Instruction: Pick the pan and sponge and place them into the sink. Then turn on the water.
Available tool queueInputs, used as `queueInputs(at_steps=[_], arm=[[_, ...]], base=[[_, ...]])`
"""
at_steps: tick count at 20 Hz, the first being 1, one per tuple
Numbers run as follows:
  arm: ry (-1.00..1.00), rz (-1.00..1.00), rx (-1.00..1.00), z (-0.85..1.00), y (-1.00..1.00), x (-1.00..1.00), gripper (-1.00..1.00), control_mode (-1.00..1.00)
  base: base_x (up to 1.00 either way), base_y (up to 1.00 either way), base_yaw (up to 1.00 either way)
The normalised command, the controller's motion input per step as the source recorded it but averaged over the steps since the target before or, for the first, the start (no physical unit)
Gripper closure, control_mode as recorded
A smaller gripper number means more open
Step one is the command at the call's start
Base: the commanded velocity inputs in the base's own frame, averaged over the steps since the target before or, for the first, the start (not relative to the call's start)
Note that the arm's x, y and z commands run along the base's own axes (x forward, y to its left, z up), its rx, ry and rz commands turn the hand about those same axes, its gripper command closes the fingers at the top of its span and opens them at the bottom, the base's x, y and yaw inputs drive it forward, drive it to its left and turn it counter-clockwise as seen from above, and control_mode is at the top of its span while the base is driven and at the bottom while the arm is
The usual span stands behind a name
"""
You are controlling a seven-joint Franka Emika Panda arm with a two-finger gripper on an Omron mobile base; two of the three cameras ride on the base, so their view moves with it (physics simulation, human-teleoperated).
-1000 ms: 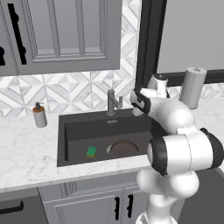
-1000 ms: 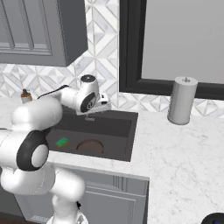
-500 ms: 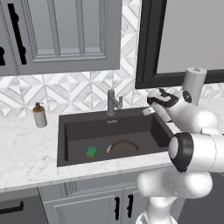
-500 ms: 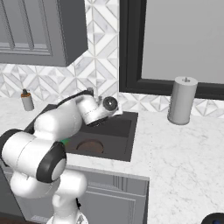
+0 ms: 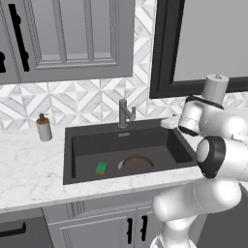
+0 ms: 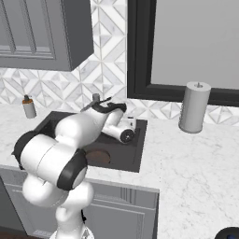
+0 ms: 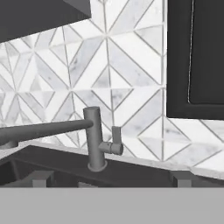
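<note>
Since half a second ago the arm has swung further right. Left base view: sponge and pan lie in the sink. Right base view: the faucet's top shows behind the arm. Hand view: faucet ahead, the gripper spread wide, grasping nothing.

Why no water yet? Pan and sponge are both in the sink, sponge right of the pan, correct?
Not quite: the left base view shows the sponge left of the pan, not right. Both do lie in the sink.
</note>
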Motion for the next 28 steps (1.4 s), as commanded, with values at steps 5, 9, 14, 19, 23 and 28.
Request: queueInputs(at_steps=[5, 9, 14, 19, 23, 28], arm=[[-0.26, 0.0, 0.0, 0.0, 0.0, 0.23, -1.0, -1.0], [-0.04, 0.02, 0.01, 0.0, 0.0, 0.39, -1.0, -1.0], [-0.08, 0.1, 0.03, 0.0, -0.03, 0.25, -1.0, -1.0], [-0.06, 0.08, 0.0, 0.0, 0.0, 0.25, -1.0, -1.0], [-0.02, 0.07, 0.0, 0.01, 0.02, 0.29, -1.0, -1.0], [-0.01, 0.04, -0.01, 0.0, 0.08, 0.26, -1.0, -1.0]], base=[[0.0, 0.0, 0.0], [0.0, 0.0, 0.0], [0.0, 0.0, 0.0], [0.0, 0.0, 0.0], [0.0, 0.0, 0.0], [0.0, 0.0, 0.0]])
